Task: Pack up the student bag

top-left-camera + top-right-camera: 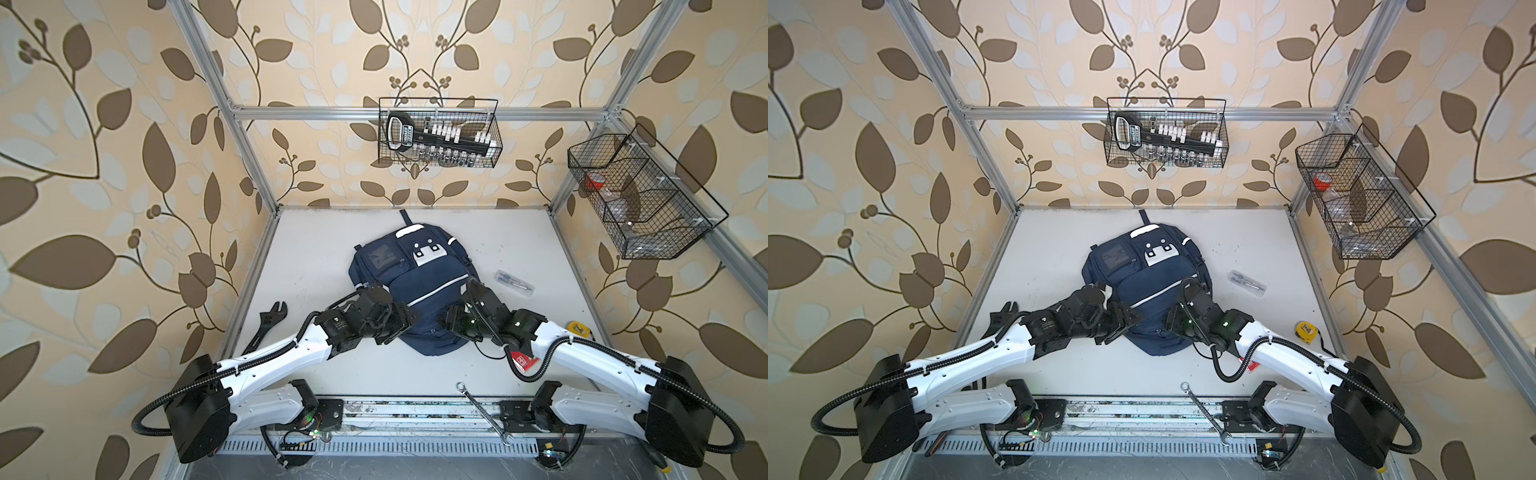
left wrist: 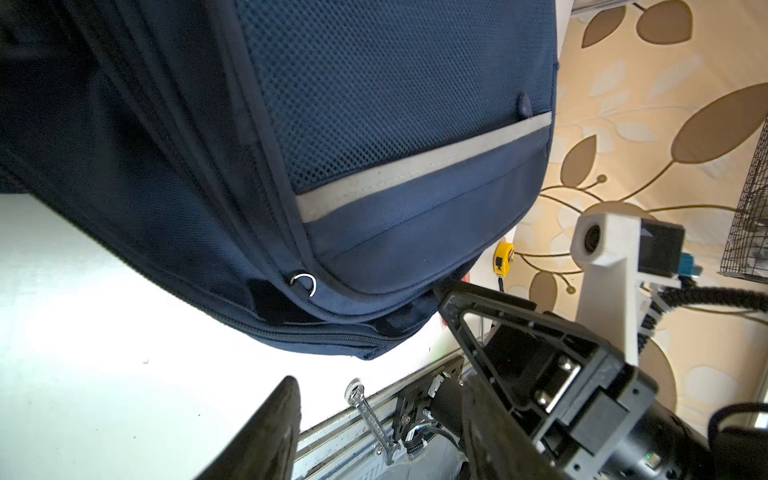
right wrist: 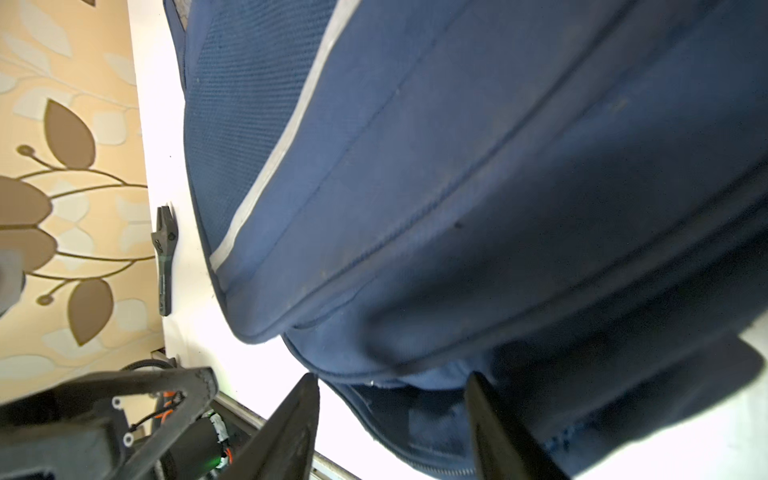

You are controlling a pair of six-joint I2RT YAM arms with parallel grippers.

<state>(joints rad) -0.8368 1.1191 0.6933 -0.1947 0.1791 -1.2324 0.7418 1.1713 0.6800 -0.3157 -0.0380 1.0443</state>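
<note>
Your right gripper (image 3: 390, 374) stands partly open at the near hem of the student bag (image 1: 415, 266) and grips nothing. Blue fabric shows in the gap, and from this close you can't quite tell whether either finger brushes it. Your left gripper (image 2: 382, 378) is likewise parted and empty, with bare table showing between its fingers.

Reading both top views as a clock, with the back wall at 12, the bag lies flat, front up, at the middle of the table (image 1: 311, 257). Its long axis runs 12 to 6, with the top loop at 12 and the base toward you at 6. The left gripper sits at the bag's 7 o'clock corner and the right at its 5 o'clock corner, so the bag's bulk lies toward 1 o'clock from the left claw and 11 from the right.

An adjustable wrench (image 1: 268, 324) waits at 9 o'clock by the table edge. A spanner (image 1: 484, 413) lies at 6 and a tape measure (image 1: 577, 328) at 4, all still outside the bag.

The main zip looks open, its edges parted. The small ring pull (image 2: 303, 284) sits on the seam at the 7 o'clock corner, nearer your left claw.
</note>
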